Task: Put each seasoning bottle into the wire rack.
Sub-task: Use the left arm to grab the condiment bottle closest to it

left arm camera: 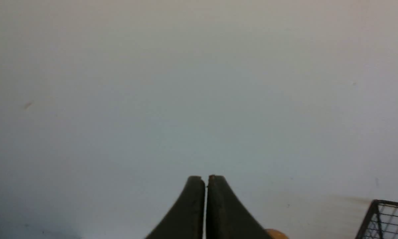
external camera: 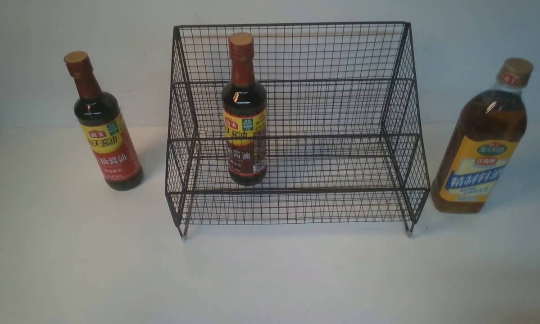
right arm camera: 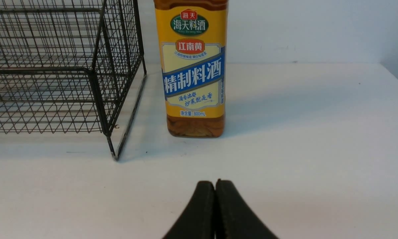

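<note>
Wide bare desk (external camera: 270, 279) in front of the wire rack (external camera: 297, 192), plenty of room there. The desk's left edge shows at the far left of the front view. One slim soy-sauce bottle (external camera: 244, 112) stands upright inside the rack, on the lower front tier toward its left side, with open tier to its right. The second slim bottle (external camera: 103, 130) is out on the desk, left of the rack, upright with a clear gap to the sloping side. The amber bottle (external camera: 481, 148) stands on the desk just beside the rack's right side, a narrow strip between them. It has a yellow label with a blue band and a tan cap.

Left end effector (left arm camera: 206, 186) is clenched on nothing, facing the wall (left arm camera: 199, 83). Right end effector (right arm camera: 215, 189) is also clenched on nothing, low over the desk and pointed at the amber bottle, well apart from it.
</note>
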### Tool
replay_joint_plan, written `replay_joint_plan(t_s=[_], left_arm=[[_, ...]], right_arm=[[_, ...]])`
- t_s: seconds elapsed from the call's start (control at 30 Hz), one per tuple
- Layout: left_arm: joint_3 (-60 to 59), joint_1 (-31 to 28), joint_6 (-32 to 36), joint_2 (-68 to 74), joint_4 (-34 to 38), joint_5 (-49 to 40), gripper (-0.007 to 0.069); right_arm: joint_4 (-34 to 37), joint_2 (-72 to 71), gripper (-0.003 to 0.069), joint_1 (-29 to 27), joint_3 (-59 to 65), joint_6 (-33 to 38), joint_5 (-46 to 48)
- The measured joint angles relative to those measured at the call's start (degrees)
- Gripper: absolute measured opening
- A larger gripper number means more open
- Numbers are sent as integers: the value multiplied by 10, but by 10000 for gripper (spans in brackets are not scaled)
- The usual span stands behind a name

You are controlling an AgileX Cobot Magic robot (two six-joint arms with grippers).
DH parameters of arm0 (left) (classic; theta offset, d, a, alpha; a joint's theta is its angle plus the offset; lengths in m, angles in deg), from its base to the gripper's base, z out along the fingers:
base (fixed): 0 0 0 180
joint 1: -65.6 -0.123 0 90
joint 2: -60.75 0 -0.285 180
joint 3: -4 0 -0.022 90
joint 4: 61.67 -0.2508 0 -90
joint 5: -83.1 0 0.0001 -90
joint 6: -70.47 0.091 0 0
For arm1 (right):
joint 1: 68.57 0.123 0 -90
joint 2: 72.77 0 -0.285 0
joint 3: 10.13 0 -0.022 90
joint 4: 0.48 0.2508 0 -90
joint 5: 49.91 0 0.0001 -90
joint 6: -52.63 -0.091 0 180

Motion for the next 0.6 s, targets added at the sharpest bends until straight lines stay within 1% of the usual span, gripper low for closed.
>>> replay_joint_plan(t_s=[0.03, 0.07, 0.13, 0.23, 0.27, 0.37, 0.4, 0.43, 0.57, 0.6], left_arm=[[-49, 2, -24, 2, 15, 57, -5], [-49, 3, -24, 3, 17, 57, -5], [-91, 13, -62, 14, 22, 88, -5], [-107, 35, -78, 26, 5, 93, -5], [-108, 54, -82, 35, -25, 102, -5], [-108, 79, -85, 46, -77, 139, -5], [-108, 82, -85, 48, -84, 141, -5], [-108, 89, -85, 55, -113, 163, -5], [-108, 91, -86, 79, -181, 198, 10], [-108, 91, -86, 83, -187, 201, 15]], right_arm=[[0, 0, -15, 0, 0, 0, 0], [0, 0, -15, 0, 0, 0, 0], [0, 0, -15, 0, 0, 0, 0], [0, 0, -15, 0, 0, 0, 0], [0, 0, -15, 0, 0, 0, 0], [0, 0, -15, 0, 0, 0, 0], [0, 0, -15, 0, 0, 0, 0], [0, 0, -15, 0, 0, 0, 0], [0, 0, -15, 0, 0, 0, 0], [0, 0, -15, 0, 0, 0, 0]])
